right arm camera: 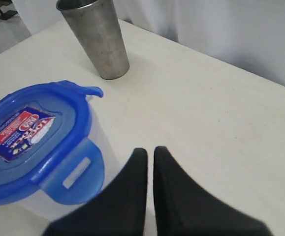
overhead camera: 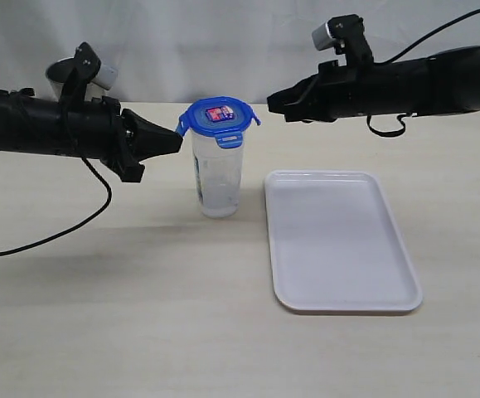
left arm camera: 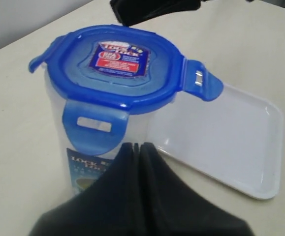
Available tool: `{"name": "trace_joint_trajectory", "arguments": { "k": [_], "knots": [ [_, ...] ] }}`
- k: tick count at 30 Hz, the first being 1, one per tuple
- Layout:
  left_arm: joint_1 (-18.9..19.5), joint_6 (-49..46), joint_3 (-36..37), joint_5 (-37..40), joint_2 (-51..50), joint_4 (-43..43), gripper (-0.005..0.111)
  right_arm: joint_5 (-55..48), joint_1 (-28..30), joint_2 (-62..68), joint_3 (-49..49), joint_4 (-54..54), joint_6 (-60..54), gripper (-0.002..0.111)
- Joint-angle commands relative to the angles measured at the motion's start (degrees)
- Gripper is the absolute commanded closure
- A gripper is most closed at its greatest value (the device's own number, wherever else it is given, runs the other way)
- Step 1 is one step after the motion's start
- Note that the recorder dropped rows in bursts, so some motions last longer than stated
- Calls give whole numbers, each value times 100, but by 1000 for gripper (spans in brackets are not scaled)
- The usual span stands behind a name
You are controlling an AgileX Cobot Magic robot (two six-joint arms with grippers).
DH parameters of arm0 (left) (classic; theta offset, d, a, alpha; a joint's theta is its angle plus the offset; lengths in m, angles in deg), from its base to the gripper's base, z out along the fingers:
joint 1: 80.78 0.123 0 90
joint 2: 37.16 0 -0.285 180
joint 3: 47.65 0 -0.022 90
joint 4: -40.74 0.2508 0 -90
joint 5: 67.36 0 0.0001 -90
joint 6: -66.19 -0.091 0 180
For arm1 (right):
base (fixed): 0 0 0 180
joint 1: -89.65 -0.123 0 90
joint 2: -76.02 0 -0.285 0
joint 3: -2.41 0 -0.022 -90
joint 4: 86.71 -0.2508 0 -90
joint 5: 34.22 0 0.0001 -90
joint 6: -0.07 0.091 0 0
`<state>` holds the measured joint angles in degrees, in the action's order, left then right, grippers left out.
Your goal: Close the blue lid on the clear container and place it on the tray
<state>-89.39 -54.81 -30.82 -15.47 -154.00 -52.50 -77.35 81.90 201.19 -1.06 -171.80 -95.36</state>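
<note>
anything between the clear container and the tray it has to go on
Nothing visible does. The clear container stands just beside the tray, with only bare table between them. The steel cup sits farther back, off that path.

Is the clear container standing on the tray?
No, the clear container stands on the table beside the tray, apart from it.
</note>
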Motion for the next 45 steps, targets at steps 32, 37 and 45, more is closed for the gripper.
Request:
{"name": "trace_joint_trajectory", "arguments": {
  "k": [32, 37, 45],
  "knots": [
    [-12, -182, -39, -519, -25, -446, 107, 622, -350, -12, -23, 744, 296, 104],
    [-12, -182, -39, -519, -25, -383, 107, 888, -350, -22, -23, 831, 324, 104],
    [-12, -182, -39, -490, -25, -163, 107, 878, -364, -22, -23, 654, 313, 104]
  ]
}}
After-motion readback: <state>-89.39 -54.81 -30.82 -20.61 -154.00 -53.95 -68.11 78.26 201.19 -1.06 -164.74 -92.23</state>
